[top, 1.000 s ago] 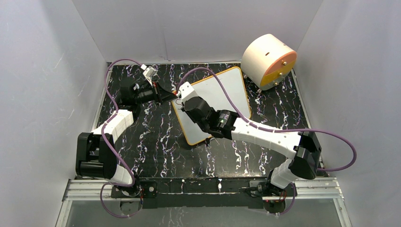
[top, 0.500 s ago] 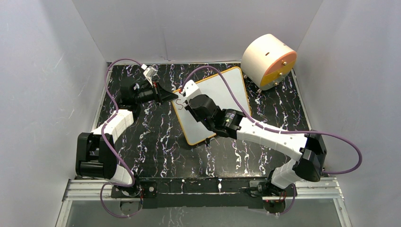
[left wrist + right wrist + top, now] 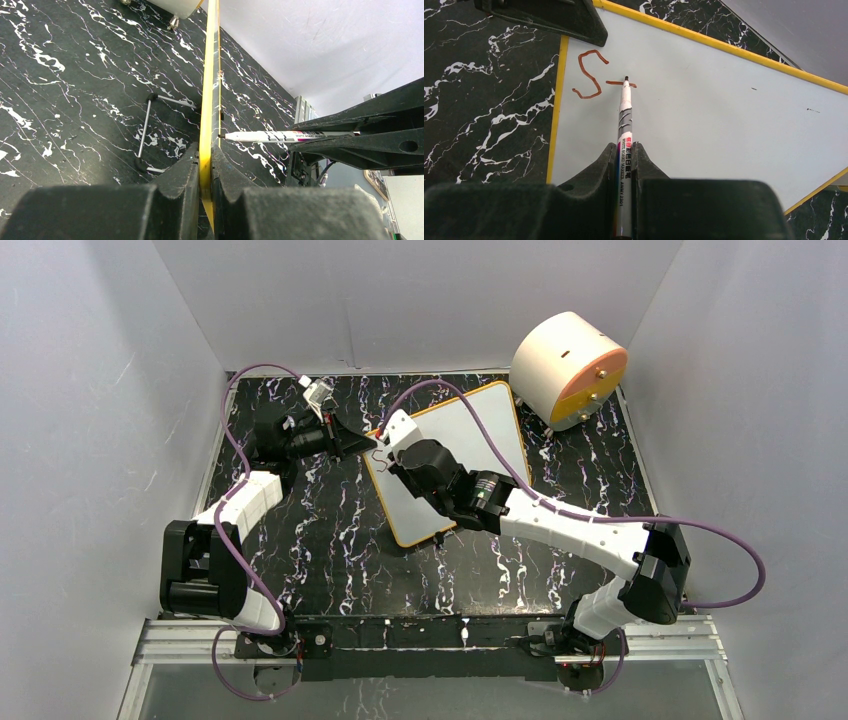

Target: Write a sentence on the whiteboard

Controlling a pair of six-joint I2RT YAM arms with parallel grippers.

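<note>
The whiteboard [image 3: 480, 430], white with a yellow frame, stands tilted on the black marble table. My left gripper [image 3: 366, 444] is shut on its left frame edge [image 3: 209, 100], jaws pressed on both sides. My right gripper [image 3: 396, 443] is shut on a white marker [image 3: 625, 130], whose tip touches the board near its top left corner. Of the sentence, only a reddish-brown "S" [image 3: 589, 75] and a short horizontal stroke [image 3: 616, 83] beside it show on the board [image 3: 724, 115]. The marker [image 3: 280, 135] also shows in the left wrist view, tip against the board.
A round peach-and-orange drum [image 3: 568, 368] stands at the back right, close to the board's far corner. A wire support foot [image 3: 150, 130] sticks out behind the board. White walls enclose the table on three sides. Purple cables loop over both arms.
My right gripper has shifted slightly along the board's top left area with the marker. The "S" has come into sight, and a short stroke now lies beside it. The left arm has not moved.
</note>
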